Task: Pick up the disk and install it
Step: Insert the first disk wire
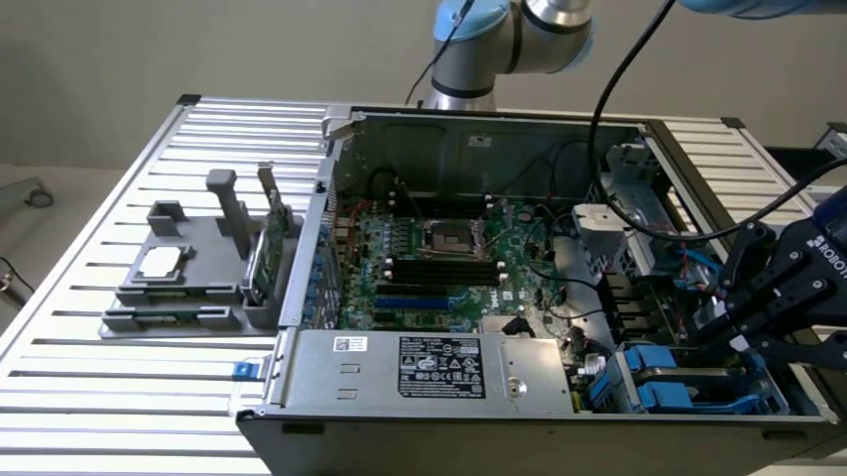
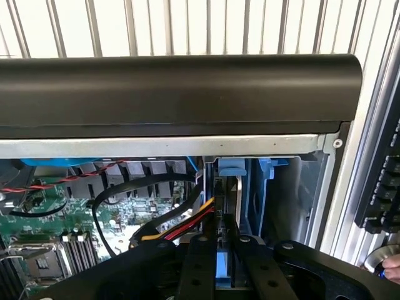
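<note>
slatted table (image 1: 79, 297) | open case (image 1: 437, 124) | gripper (image 2: 222, 265) narrow, clamping disk (image 2: 223, 265) beside bay wall

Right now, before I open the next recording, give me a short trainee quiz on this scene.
1. True or false: the gripper hangs over the grey fixture.
2. Where does the green circuit card stand? A) inside the computer case; B) upright in the grey fixture; C) on the floor.
3. Fill in: the fingers pinch the disk by its ___ carrier edge.
Key: 1 false, it is at the drive bay of the case; 2 B; 3 blue.
</note>
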Robot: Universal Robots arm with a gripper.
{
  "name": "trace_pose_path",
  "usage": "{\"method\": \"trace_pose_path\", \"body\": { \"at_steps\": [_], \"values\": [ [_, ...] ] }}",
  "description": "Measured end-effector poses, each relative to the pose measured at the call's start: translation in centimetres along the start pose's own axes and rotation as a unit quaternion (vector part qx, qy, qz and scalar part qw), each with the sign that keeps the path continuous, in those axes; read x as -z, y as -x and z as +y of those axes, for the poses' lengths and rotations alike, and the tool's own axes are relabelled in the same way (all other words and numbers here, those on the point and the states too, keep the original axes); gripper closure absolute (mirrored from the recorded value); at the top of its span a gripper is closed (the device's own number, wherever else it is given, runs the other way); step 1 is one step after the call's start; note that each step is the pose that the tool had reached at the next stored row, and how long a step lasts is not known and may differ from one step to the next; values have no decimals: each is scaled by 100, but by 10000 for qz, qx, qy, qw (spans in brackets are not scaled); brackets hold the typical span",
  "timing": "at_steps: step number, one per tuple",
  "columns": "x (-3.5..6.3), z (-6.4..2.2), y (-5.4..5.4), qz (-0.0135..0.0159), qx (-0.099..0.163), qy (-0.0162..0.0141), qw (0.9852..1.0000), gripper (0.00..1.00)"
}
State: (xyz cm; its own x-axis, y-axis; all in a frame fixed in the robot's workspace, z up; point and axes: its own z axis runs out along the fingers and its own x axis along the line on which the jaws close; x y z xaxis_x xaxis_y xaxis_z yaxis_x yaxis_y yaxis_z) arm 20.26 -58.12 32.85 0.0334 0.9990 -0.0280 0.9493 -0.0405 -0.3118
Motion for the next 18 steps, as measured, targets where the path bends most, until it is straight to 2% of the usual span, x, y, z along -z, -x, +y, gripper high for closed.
{"method": "trace_pose_path", "body": {
  "at_steps": [5, 18],
  "values": [
    [0, 0, 4, 25, -78, -3, 10000, 83],
    [-1, 3, 28, 30, -91, -3, 10000, 83]
  ]
}}
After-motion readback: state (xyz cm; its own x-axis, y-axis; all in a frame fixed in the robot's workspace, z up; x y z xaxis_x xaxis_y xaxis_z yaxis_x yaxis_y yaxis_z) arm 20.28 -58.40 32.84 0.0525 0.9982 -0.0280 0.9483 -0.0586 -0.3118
